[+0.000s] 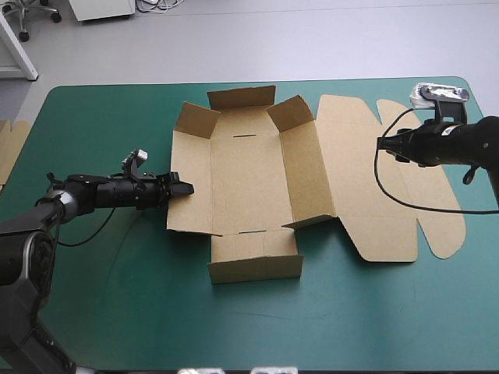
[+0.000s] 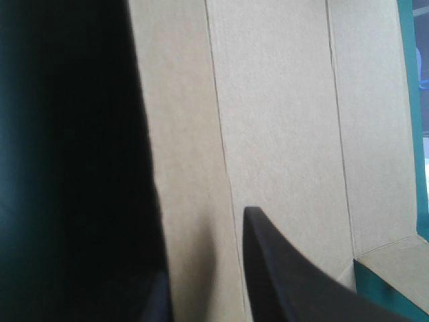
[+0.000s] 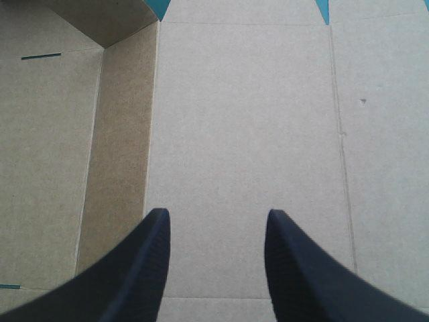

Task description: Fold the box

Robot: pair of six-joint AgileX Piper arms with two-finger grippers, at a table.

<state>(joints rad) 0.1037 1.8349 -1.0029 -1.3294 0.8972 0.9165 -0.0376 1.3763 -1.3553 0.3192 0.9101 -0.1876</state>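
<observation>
The brown box (image 1: 245, 167) lies opened out at the middle of the teal-green table, its far flaps and the near wall (image 1: 256, 257) partly raised, the lid (image 1: 390, 179) flat to the right. My left gripper (image 1: 185, 188) lies low at the outer edge of the box's left wall (image 1: 189, 187). In the left wrist view one black finger (image 2: 281, 282) rests on top of the board (image 2: 281, 134) and the other is mostly hidden under its edge, so my left gripper (image 2: 204, 268) is closing on the box. My right gripper (image 1: 383, 145) hovers open over the lid (image 3: 241, 121), and from its own wrist my right gripper (image 3: 216, 218) has nothing between its fingers.
An edge of more brown board (image 1: 11, 144) shows at the table's left edge. Bare teal-green cover (image 1: 327, 327) runs along the front of the table.
</observation>
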